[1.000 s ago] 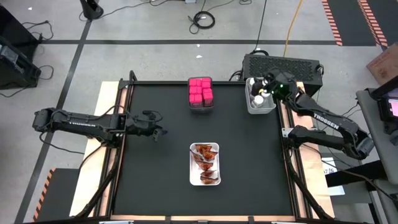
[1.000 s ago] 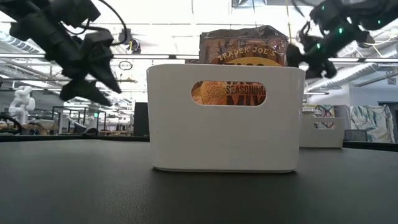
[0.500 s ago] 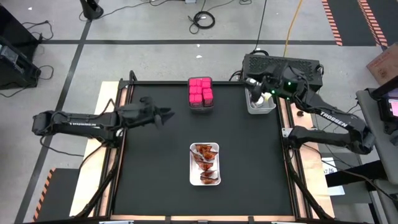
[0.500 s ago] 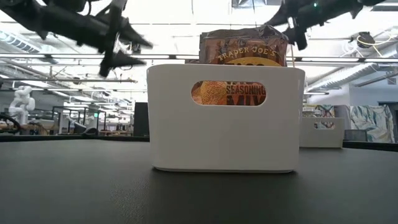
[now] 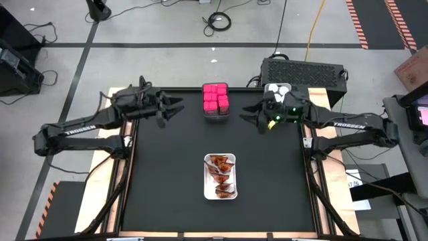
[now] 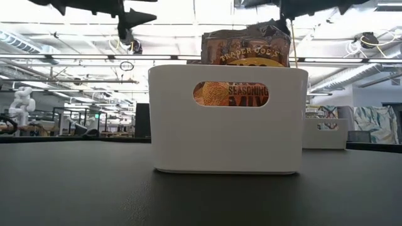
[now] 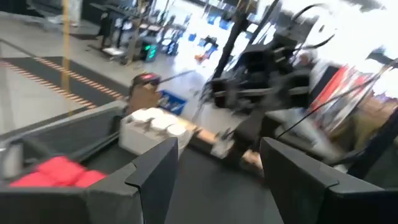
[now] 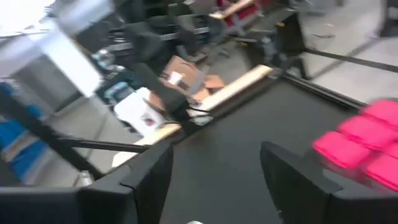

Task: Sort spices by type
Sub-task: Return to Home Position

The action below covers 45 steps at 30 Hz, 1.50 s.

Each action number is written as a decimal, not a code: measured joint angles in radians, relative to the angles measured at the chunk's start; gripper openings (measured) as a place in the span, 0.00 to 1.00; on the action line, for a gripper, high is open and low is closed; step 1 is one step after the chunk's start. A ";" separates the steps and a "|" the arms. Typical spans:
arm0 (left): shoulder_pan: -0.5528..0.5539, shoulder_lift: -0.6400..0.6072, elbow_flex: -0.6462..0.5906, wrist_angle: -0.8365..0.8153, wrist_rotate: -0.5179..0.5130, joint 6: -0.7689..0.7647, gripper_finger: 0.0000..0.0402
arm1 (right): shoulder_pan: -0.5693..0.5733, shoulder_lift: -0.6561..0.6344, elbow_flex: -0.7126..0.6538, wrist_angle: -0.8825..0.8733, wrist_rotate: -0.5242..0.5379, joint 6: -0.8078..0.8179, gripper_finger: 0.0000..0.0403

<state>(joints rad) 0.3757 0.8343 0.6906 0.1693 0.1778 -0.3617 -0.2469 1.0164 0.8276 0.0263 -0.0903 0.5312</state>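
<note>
Several bright pink cube boxes (image 5: 215,98) sit in a grey bin (image 5: 216,115) at the table's far middle. The white caps of the small jars (image 5: 277,88) show in a bin at the far right, partly under my right arm. Red-orange packets (image 5: 221,175) lie in a white container (image 5: 206,179) at mid-table. My left gripper (image 5: 178,107) hangs open and empty in the air left of the pink boxes. My right gripper (image 5: 246,114) hangs open and empty right of them. The two point level toward each other.
The black mat (image 5: 167,181) is bare to the left and right of the packet container. In the low view that white container (image 6: 227,119) fills the middle, with both arms high above it. A black case (image 5: 304,69) stands beyond the far right corner.
My left gripper has risen and swung toward the far edge, ending level beside the pink boxes. My right gripper has come up away from the jar bin and swung toward the table's left, now pointing at the pink boxes. No spice has moved.
</note>
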 joint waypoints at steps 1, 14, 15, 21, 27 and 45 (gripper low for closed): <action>0.011 -0.009 0.019 -0.057 0.000 0.033 0.57 | 0.026 0.014 0.000 0.036 0.010 0.002 0.58; 0.158 -0.286 0.079 -0.417 0.008 0.054 0.57 | 0.164 -0.018 0.000 0.132 -0.002 -0.220 0.16; 0.169 -0.313 0.079 -0.450 0.008 0.053 0.57 | 0.164 -0.045 0.000 0.104 -0.019 -0.259 0.11; 0.189 -0.414 0.013 -0.465 0.006 -0.026 0.57 | 0.116 -0.248 -0.056 0.036 -0.090 -0.370 0.01; 0.189 -0.515 -0.133 -0.384 0.001 -0.127 0.57 | 0.048 -0.480 -0.250 0.034 -0.121 -0.305 0.00; 0.189 -0.638 -0.585 0.039 -0.062 -0.349 0.57 | 0.030 -0.972 -0.774 0.169 -0.126 -0.101 0.00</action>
<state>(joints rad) 0.5648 0.1959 0.1052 0.2080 0.1157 -0.7107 -0.2173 0.0443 0.0532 0.1951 -0.2161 0.4297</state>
